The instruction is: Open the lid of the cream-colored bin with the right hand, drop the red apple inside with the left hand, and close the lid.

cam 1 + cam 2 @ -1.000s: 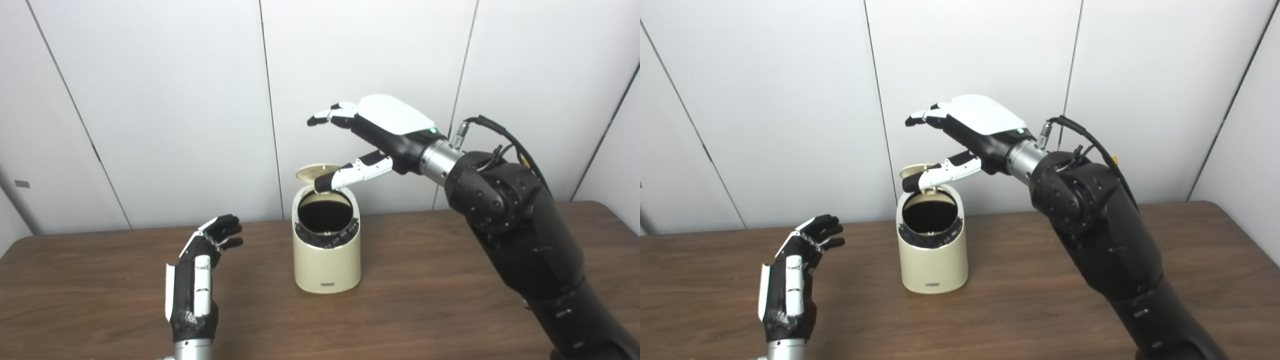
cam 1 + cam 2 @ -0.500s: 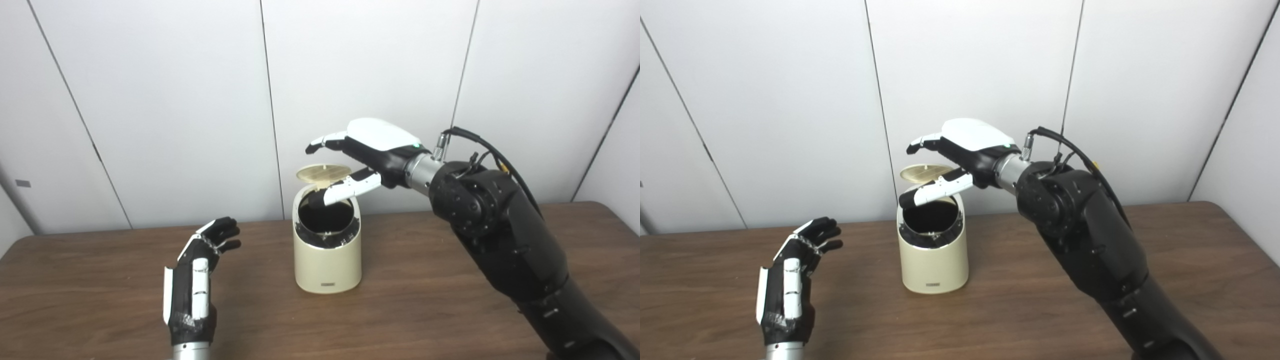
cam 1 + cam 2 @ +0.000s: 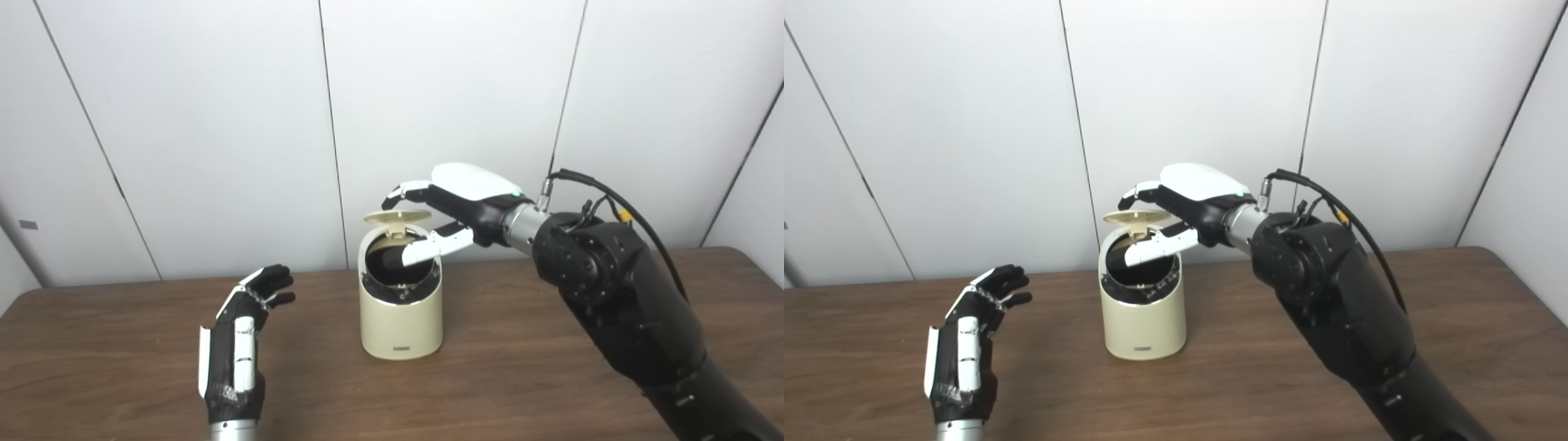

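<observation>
- Where the wooden table [image 3: 527, 367] comes closest to the cameras, the left hand [image 3: 236, 343] stands upright over its near-left part, wrist down and fingertips up.
- Its fingers [image 3: 269, 283] are spread a little and slightly curled, and nothing is held in them.
- The heel of that hand floats well above the wood.
- Coming in from the lower right, the black right arm [image 3: 625, 312] rises over the table and reaches toward the middle.
- Near the middle of the table, well apart from the left hand, the cream-colored bin [image 3: 401, 318] stands upright on the wood.
- Its round mouth is uncovered and looks dark inside.
- Whatever lies in that darkness is hidden, and the red apple shows in neither view, so its place cannot be told.
- Over the bin, the right hand [image 3: 1188, 205] hovers palm down with its digits apart.
- Its thumb [image 3: 438, 244] slants down across the open mouth, the dark tip inside the rim.
- Its other fingers [image 3: 1139, 193] curve over the lid from above, right at its far edge, though contact cannot be made out.
- At the back of the rim, the lid [image 3: 397, 217] sits raised on its hinge, lying nearly level above the opening.
- The hand grips nothing.
- Behind everything stands a white panelled wall [image 3: 184, 122] with thin dark seams.
</observation>
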